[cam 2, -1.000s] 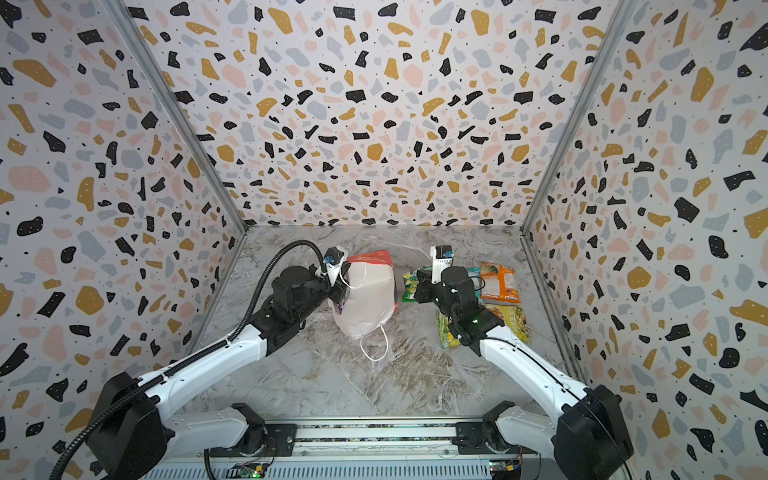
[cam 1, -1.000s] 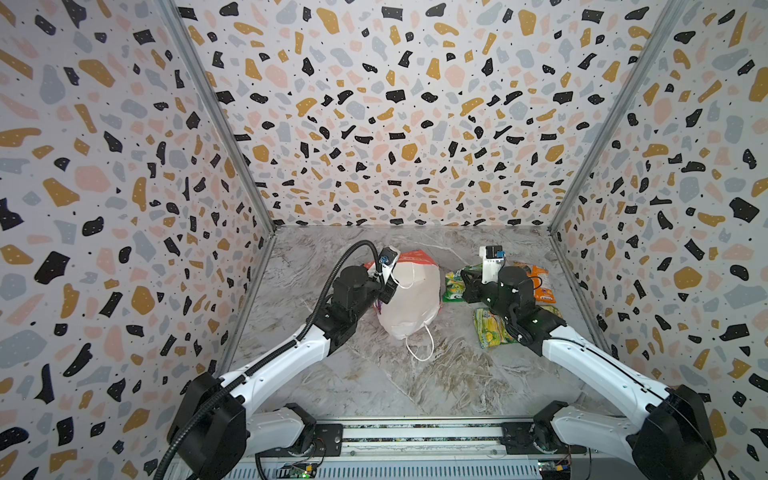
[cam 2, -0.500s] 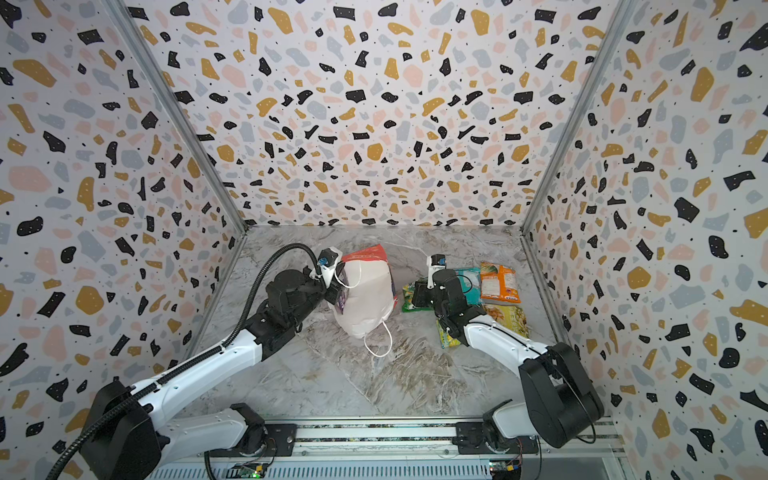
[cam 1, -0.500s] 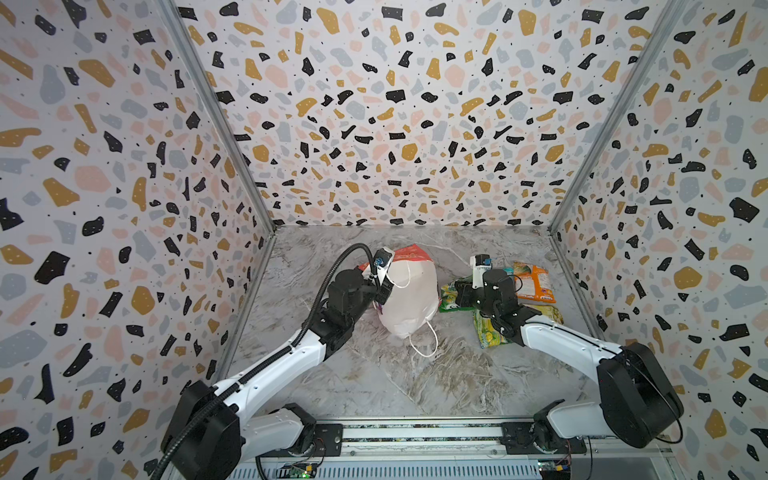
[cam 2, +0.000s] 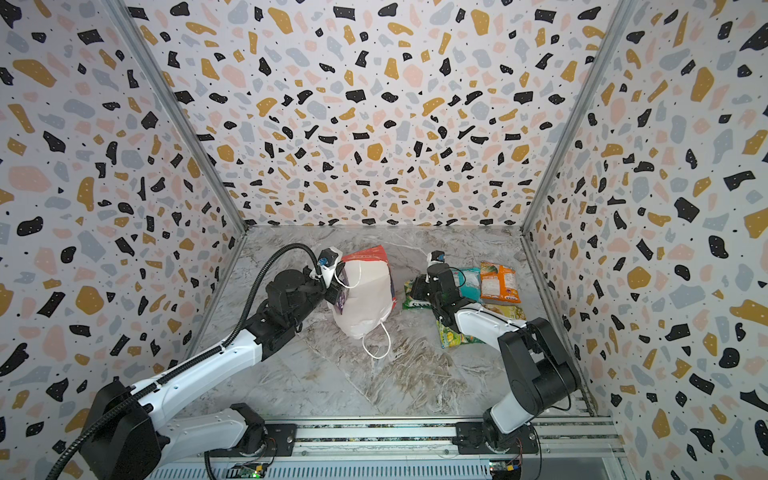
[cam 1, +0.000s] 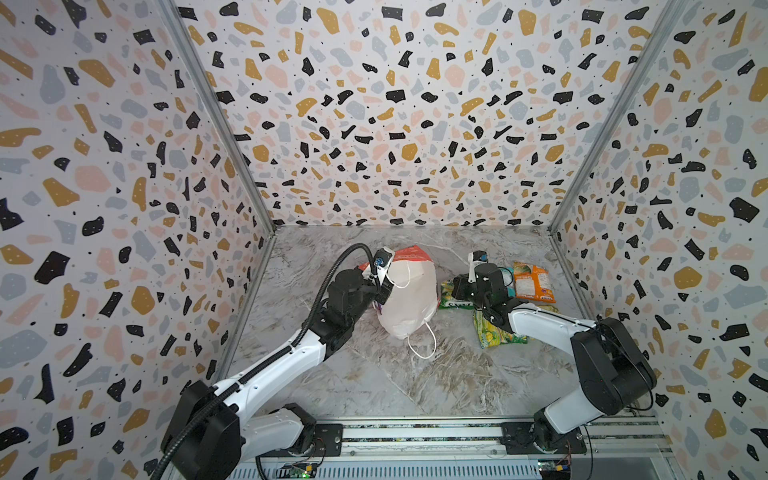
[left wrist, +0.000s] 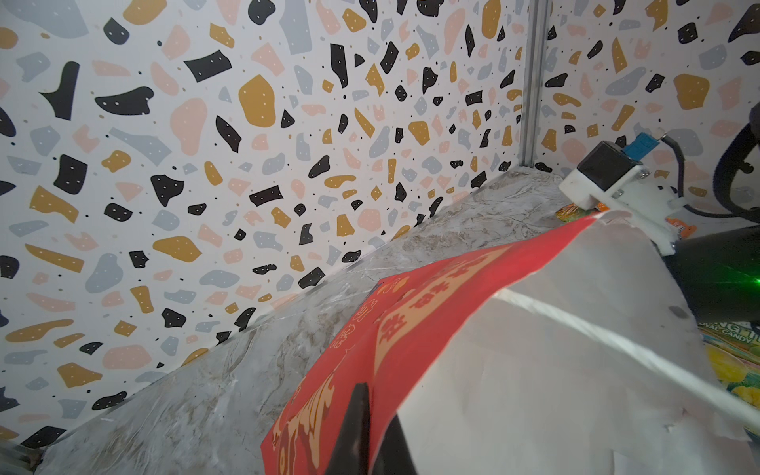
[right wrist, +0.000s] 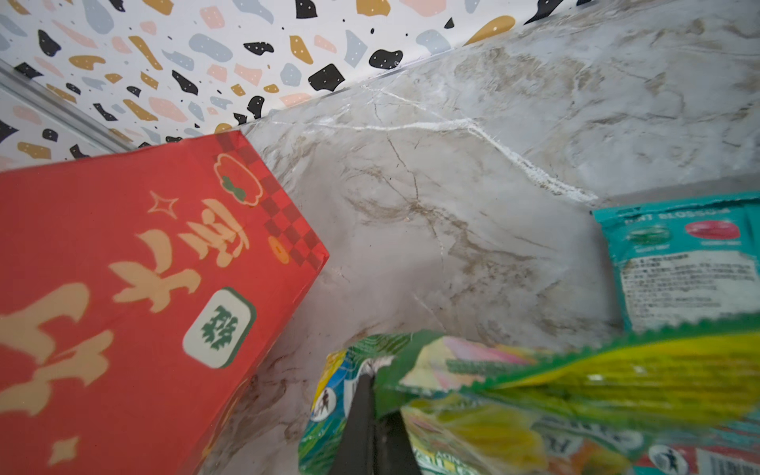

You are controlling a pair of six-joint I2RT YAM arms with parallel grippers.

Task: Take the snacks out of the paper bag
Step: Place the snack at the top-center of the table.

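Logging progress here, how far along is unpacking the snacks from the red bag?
Done: orange foil packet, teal foil packet and one green-yellow packet lie on the table. In hand: right gripper shut on a second green-yellow packet; left gripper pinches the rim of the red paper bag. Left: what looks like a purple packet at the bag's mouth.
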